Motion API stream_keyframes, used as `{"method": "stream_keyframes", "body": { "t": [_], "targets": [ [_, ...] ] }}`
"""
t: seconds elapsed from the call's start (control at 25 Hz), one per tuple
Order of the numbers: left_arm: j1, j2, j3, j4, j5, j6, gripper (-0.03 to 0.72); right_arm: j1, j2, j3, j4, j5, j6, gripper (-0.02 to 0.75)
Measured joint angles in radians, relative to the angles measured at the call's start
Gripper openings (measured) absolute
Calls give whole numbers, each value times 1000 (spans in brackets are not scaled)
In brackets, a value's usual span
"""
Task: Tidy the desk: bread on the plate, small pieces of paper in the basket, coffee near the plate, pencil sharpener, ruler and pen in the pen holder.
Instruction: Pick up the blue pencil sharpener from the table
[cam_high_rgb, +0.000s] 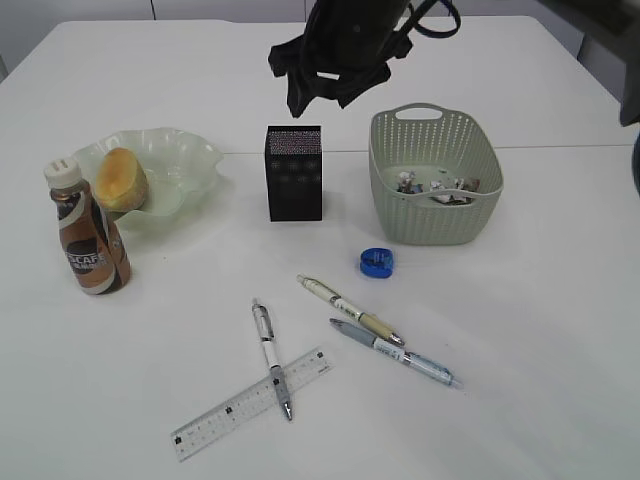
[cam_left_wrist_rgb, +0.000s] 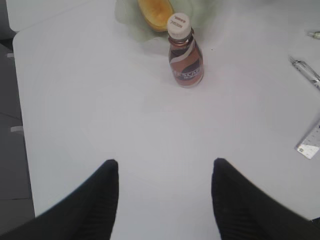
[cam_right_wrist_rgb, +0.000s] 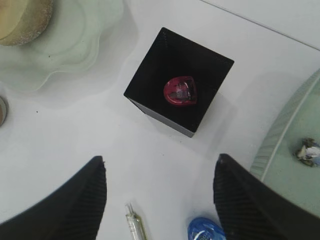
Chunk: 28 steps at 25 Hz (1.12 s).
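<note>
White desk fills every view, plain and bright. Right claw hangs over the black mesh pen holder, jaws spread wide, nothing between them. A red pencil sharpener sits at the bottom of the holder, straight ahead of the fingertips — looks like the drop's done.

Next pick, my guess: the blue sharpener, lying just under the claw's right finger in the wrist view, btwn holder and pens. To do it well: come down square, pinch across its flat sides, lift clear of the holder rim, centre over the opening before letting go. Holder's light, a nudge on the wall could tip it.

Left claw also spread, empty, hovering over bare desk. Coffee stands well ahead of it, touching nothing but the table, just beside the plate w/ the bread on it. Those look sorted.

Basket off to the right claw's right, paper bits inside. Still out: ruler w/ one pen lying across it, two more pens nearby.
</note>
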Motion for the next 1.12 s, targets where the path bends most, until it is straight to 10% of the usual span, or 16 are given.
{"method": "stream_keyframes", "body": {
  "t": [0.52, 1.12],
  "targets": [
    [0, 0, 0, 11, 0, -5, 434, 0, -170, 21, -250, 29, 145, 493],
    [0, 0, 0, 11, 22, -15, 434, -2, -381, 444, -223, 31, 165, 492]
  ]
}}
